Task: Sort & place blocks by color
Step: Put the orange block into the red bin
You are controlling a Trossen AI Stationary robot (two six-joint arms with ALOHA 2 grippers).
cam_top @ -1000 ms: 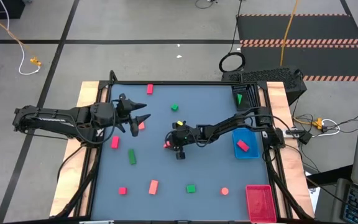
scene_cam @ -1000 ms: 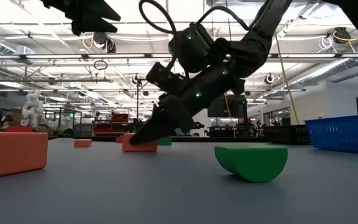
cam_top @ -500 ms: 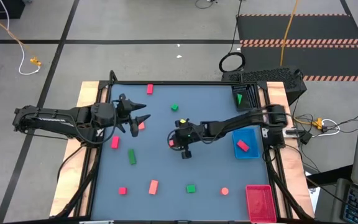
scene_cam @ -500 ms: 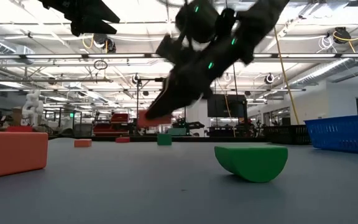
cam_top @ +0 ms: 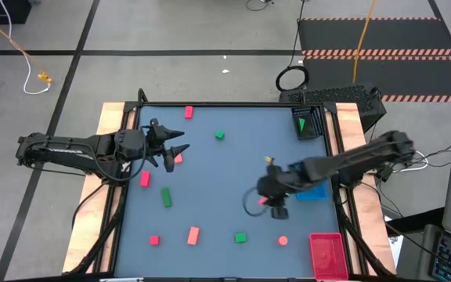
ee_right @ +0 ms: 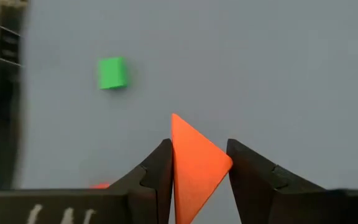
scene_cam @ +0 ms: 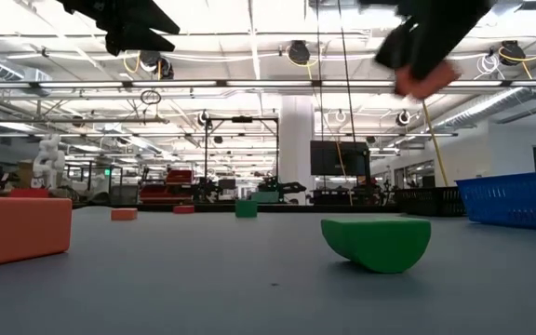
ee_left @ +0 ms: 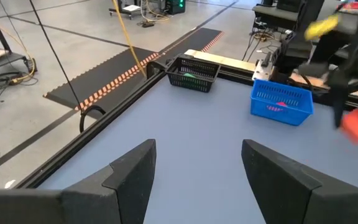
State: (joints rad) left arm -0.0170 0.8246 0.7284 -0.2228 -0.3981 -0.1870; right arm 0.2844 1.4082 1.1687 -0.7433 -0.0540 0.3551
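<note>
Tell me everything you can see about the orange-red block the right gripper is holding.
The block is a solid orange-red wedge with a matte, plain surface, one sharp corner pointing away from the wrist. The right gripper is shut on it, a dark finger pressed against each side. It hangs in the air clear of the table, between the blue basket and a green block.

Bench [cam_top: 233,168] centre bare — wide lane between both arms. Left gripper [cam_top: 180,150] hangs over left side, pink block [cam_top: 178,158] just beside it. Right gripper [cam_top: 266,202] raised, red wedge [ee_right: 194,163] in jaws, above gap near blue tray [cam_top: 313,190]. Front row — green half-round block, round pink block [cam_top: 283,241], red tray [cam_top: 326,254] — narrows passage there.
</note>
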